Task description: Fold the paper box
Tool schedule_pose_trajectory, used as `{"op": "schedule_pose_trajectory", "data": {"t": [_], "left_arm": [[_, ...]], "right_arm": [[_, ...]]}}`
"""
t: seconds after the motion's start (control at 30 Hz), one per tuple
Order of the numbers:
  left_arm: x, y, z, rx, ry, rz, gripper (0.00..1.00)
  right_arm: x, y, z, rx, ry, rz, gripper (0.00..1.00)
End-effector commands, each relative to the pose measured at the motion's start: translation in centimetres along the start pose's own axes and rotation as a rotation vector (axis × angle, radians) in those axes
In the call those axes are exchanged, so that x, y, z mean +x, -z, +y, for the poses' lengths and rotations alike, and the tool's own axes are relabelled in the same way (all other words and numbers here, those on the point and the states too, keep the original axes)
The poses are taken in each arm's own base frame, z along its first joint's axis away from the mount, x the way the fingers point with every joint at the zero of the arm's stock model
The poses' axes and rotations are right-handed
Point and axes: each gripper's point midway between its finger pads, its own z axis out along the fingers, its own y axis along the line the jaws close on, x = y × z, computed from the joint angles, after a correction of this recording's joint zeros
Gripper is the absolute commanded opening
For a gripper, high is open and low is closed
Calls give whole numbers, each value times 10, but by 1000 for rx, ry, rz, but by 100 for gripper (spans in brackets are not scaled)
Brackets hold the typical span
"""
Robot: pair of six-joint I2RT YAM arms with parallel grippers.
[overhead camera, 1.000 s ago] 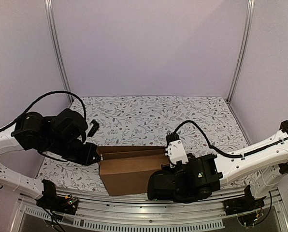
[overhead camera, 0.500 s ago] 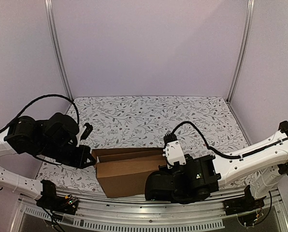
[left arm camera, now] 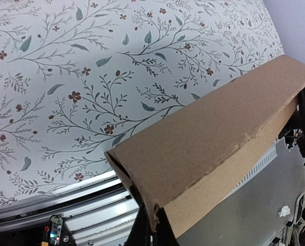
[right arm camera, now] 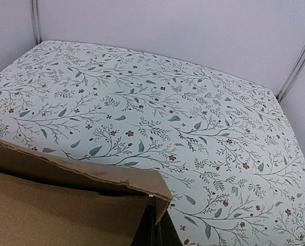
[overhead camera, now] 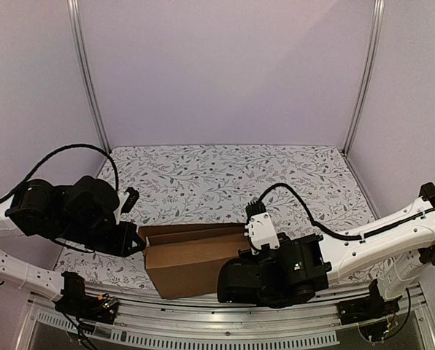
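The paper box [overhead camera: 192, 262], plain brown cardboard, stands partly folded near the table's front edge between my two arms. In the top view my left gripper [overhead camera: 136, 240] is shut on the box's left end, and my right gripper [overhead camera: 245, 251] sits at its right end, mostly hidden under the wrist. The left wrist view has the box [left arm camera: 209, 138] running away to the right, with my left gripper [left arm camera: 153, 230] pinching its torn near edge. In the right wrist view my right gripper [right arm camera: 160, 230] is shut on the side wall at a corner of the box [right arm camera: 65, 205].
A floral tablecloth [overhead camera: 232, 175] covers the table. A metal rail [overhead camera: 225, 324] runs along the near edge, just below the box. Upright frame posts [overhead camera: 86, 73] stand at the back corners, with purple walls behind. The arm cable [overhead camera: 298, 200] loops above the right wrist.
Both arms have shifted a little to the left, carrying the box with them. Both grips have held.
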Motion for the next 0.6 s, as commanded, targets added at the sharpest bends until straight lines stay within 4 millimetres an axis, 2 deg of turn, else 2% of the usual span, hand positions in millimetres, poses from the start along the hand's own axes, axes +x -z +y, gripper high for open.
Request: {"op": "schedule_pose_trajectory", "data": {"t": [0.0,0.23,0.37,0.57], "left_arm": [[48,-14,24,-107,-7,162,0],[58,-18,25,-120,-5,164,0],[57,-16,26,-116,3,148,0],[53,-13,28,-118,1,130,0]], "right_arm": [[61,-2,16,-49,99,217,0],[60,-2,15,-45,92,209,0],[53,0,13,-48,82,200,0],[39,5,11,-65,59,188,14]]}}
